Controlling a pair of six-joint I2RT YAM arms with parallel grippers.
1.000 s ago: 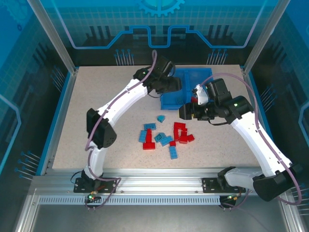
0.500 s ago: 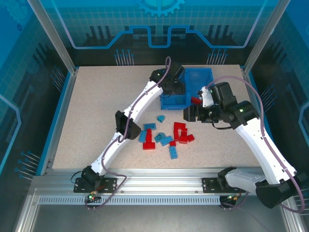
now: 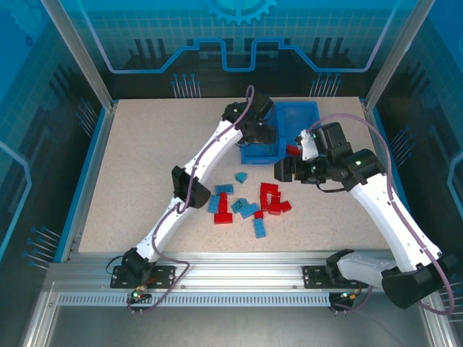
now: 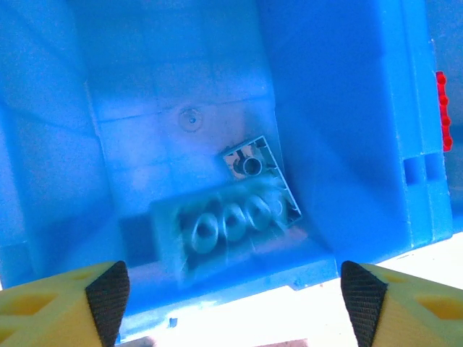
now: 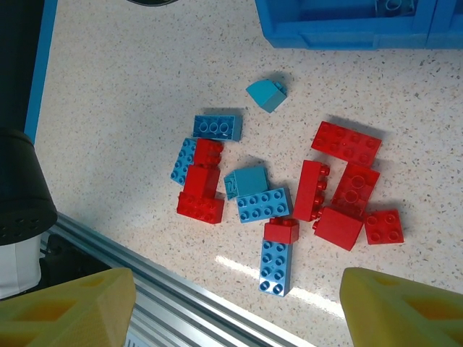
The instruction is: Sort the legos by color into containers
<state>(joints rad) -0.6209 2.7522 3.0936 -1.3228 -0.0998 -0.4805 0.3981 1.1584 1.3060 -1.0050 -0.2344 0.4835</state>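
The left pincer (image 4: 235,293) stood released, its dark-tipped fingers (image 4: 108,293) wide apart with nothing between them, hanging over the left compartment (image 4: 181,108) of the bin (image 3: 298,116). Right below it one pale blue lego lay on that compartment's floor, and another, just released, was still dropping towards it. One (image 4: 217,233) was blurred, with a row of studs showing. The other (image 4: 255,160) lay just beyond it, hollow side up, close to the divider (image 4: 340,130). Whether the two touched could not be told. Past the divider a sliver of a red lego (image 4: 441,108) showed in the right compartment (image 3: 300,134).

The right pincer (image 5: 239,303) was likewise released, its yellow fingers (image 5: 72,307) spread wide and empty. It hung over the worktop (image 5: 130,87) just in front of the bin. Under it the loose legos lay in a mixed cluster on the worktop, well clear of the bin. A small blue sloped piece (image 5: 266,94) sat apart from the rest, nearest the bin. Most of the red bricks (image 5: 346,142) were grouped on the right of the wrist view, several touching. On the left, blue bricks (image 5: 217,127) lay against a red pair (image 5: 200,194). A long blue brick (image 5: 275,264) lay nearest the rail (image 5: 145,260), with a small red one (image 5: 281,230) at its far end.
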